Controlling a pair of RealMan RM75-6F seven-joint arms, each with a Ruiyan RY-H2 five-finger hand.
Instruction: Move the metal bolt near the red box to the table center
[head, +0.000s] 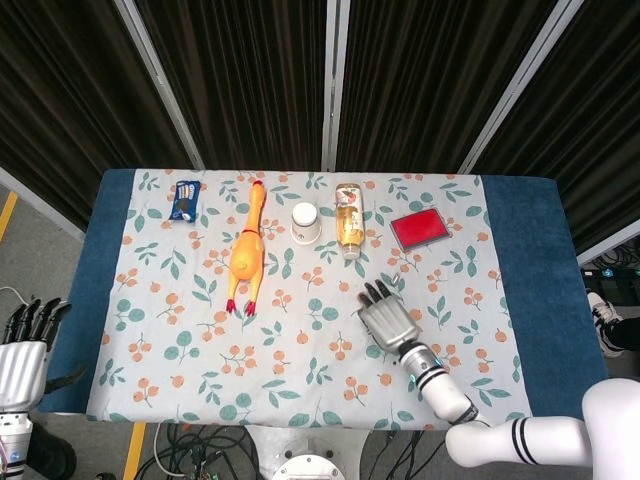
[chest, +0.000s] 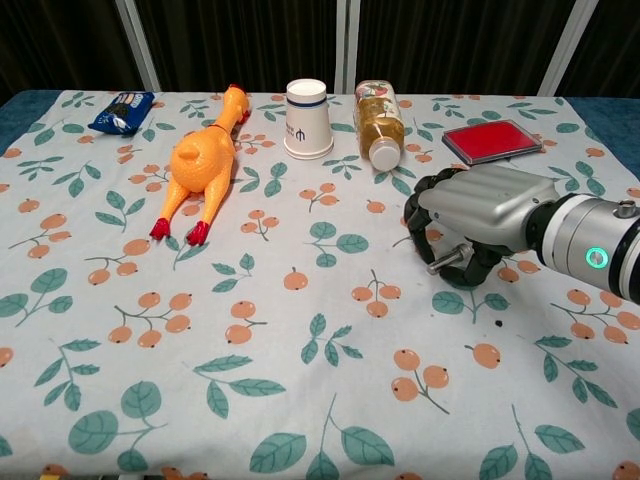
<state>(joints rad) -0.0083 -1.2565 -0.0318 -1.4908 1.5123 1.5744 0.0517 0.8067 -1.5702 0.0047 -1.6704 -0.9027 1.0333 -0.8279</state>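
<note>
My right hand hovers just above the flowered tablecloth, right of its middle, and grips the metal bolt; the bolt's shaft sticks out leftward from under the curled fingers. From above, the same right hand covers the bolt entirely. The red box lies flat behind the hand at the back right, also seen as the red box in the head view. My left hand hangs off the table's left edge, fingers spread, holding nothing.
A rubber chicken, an upturned paper cup and a lying bottle line the back. A blue snack packet sits at the far left corner. A small dark speck lies near the hand.
</note>
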